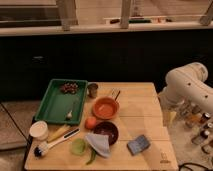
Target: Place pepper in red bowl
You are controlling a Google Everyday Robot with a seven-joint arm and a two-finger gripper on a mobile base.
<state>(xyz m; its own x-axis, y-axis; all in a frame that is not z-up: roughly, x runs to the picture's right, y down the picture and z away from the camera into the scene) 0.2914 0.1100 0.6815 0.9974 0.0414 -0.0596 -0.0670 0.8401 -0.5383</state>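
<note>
One pod is waiting to be moved: the pepper [91, 158] is lying at the near edge of the surface [145, 107], well apart from the gripper [169, 116], far to its left in the view and nearer the camera. Only its dark green end is showing. The rest is lying under a grey cloth [99, 143], with a pale green disc [77, 146] just beside it. The red bowl [106, 107] is sitting left of the gripper too, farther back than the pepper, with a dark bowl [106, 131] and an orange fruit [90, 122] lying between the two.

By my judgement the reach is not yet begun. Doing it well is going to mean coming down over the exposed end with the gripper turned across the pod's slim width, keeping off cloth and disc, then lifting clear of the dark bowl's rim before releasing over the red bowl's middle.

The arm [187, 85] is sitting folded at the surface's right edge, white elbow raised, the gripper hanging well above table height beside that edge. Whether it is spread or pressed together I cannot tell.
</note>
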